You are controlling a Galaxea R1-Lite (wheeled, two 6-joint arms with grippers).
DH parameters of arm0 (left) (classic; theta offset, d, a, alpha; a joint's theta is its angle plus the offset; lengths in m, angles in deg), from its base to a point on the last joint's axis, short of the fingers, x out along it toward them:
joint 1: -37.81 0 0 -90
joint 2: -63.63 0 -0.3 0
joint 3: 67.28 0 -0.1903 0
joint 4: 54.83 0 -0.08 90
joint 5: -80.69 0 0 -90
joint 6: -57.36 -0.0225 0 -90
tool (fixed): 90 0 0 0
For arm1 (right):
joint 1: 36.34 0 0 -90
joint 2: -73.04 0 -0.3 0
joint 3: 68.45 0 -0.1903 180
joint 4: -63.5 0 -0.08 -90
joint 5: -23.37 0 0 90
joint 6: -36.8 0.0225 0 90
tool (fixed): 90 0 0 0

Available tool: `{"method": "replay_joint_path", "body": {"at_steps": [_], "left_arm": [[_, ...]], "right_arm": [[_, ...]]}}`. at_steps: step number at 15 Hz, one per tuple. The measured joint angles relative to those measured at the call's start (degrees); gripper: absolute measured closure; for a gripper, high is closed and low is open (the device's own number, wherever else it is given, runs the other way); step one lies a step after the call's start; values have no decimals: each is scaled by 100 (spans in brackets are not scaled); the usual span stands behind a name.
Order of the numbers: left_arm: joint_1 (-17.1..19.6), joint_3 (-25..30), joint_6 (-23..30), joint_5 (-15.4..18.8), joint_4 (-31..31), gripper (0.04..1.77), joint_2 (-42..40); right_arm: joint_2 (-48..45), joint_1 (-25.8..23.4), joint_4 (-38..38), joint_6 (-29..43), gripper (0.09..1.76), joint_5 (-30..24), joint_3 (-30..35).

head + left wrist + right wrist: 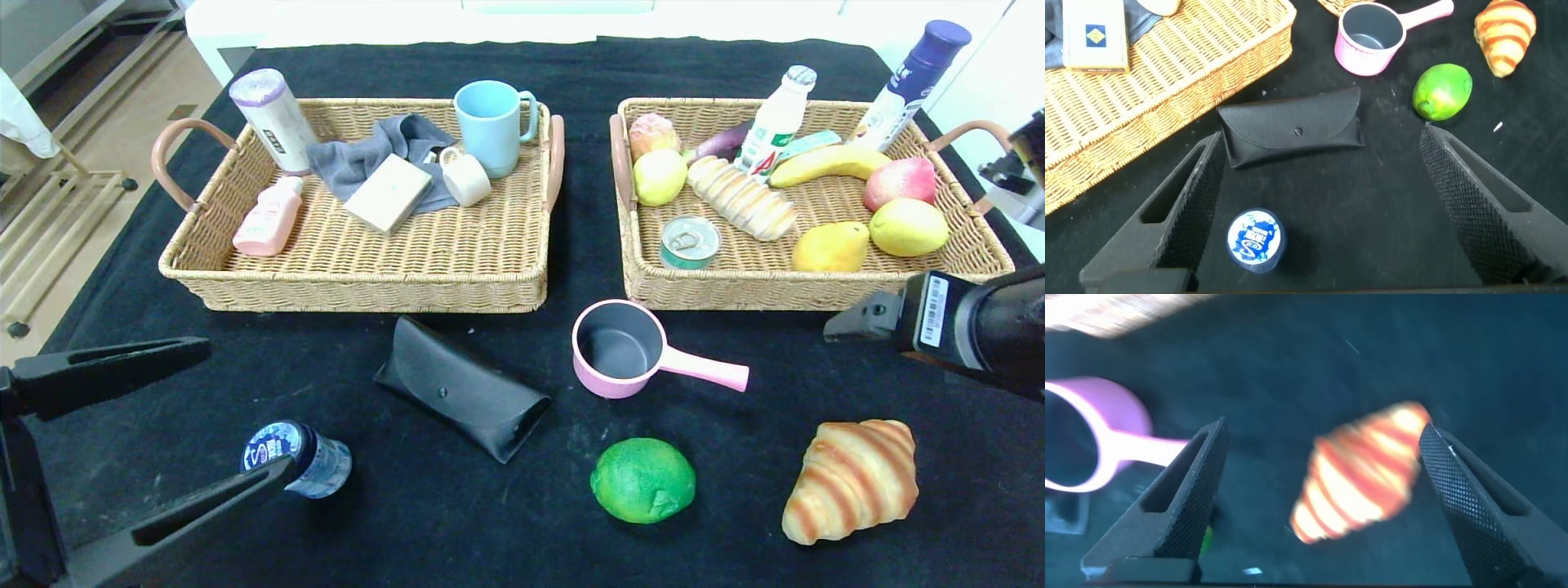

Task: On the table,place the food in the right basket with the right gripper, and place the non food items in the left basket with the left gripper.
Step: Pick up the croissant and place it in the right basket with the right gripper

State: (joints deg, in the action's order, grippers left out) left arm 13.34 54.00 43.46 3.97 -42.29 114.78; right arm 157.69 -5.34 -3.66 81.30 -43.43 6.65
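Note:
On the black table lie a croissant (853, 479), a green lime (642, 479), a pink pot (624, 347), a black glasses case (461, 388) and a small blue-capped bottle (298, 457). My left gripper (249, 408) hovers open at the front left. The bottle (1255, 238) stands between its fingers and the case (1293, 128) lies just beyond them. My right gripper (849, 322) is open in front of the right basket (816, 286), above the croissant (1364, 486), which shows between its fingers without touching them. The left basket (359, 282) stands at the back left.
The left basket holds a blue mug (490, 122), a grey cloth, a box, a small cup and two bottles. The right basket holds fruit, bread, a can (690, 241) and bottles. The pot's handle (706, 371) points right, toward the right arm.

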Motion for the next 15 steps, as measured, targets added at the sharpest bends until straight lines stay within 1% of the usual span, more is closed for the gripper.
{"method": "replay_joint_path", "body": {"at_steps": [2,3,5,8,12,15], "left_arm": [[-4,2,-9,0,0,9,-16],[-6,2,-9,0,2,9,-22],[-9,2,-9,0,0,9,-30],[-12,2,-6,0,0,9,-46],[-12,2,-23,0,0,9,-52],[-12,2,-34,0,0,9,-60]], "right_arm": [[-235,-55,-1,332,15,-68,488],[-312,-66,-1,581,15,-223,658],[-375,-107,0,962,15,-653,811],[-293,-283,0,1497,15,-1022,1014],[-202,-427,20,1599,15,-1259,1357],[-194,-493,379,1607,15,-1312,1684]]}}
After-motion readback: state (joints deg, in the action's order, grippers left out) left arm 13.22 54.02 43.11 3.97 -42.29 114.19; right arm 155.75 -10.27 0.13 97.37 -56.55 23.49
